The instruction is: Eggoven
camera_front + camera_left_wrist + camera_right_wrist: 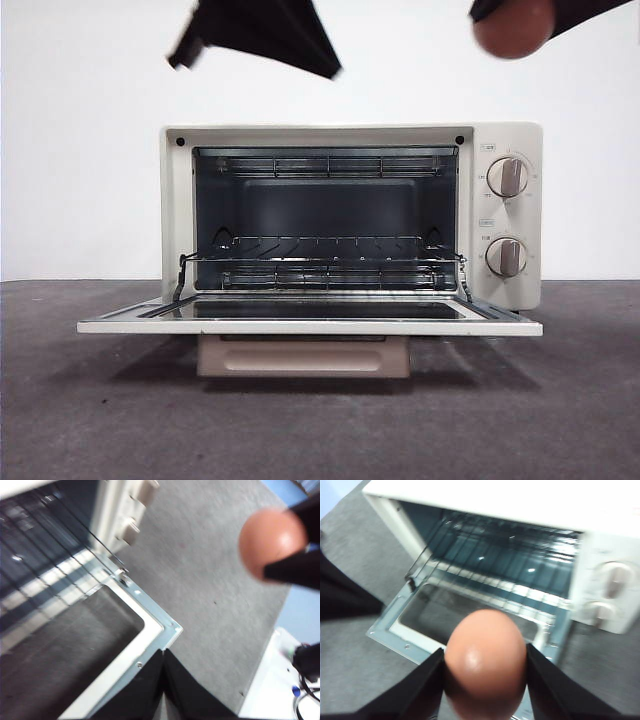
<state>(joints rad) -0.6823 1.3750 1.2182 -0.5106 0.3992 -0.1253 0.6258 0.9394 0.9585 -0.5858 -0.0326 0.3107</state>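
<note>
Clamped between the right gripper [485,680] jaws, egg [485,662] hovers above open, unbranded-looking oven [508,135]; left gripper [164,652] closed, empty.

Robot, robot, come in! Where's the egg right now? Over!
Right gripper shut on egg, high in front of the oven. Left gripper shut, empty, above the open door. Rack unobstructed.

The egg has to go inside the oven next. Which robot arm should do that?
The right one. Its gripper already holds the egg, up above the toaster oven, whose door lies open. The left gripper is shut and holds nothing.
</note>
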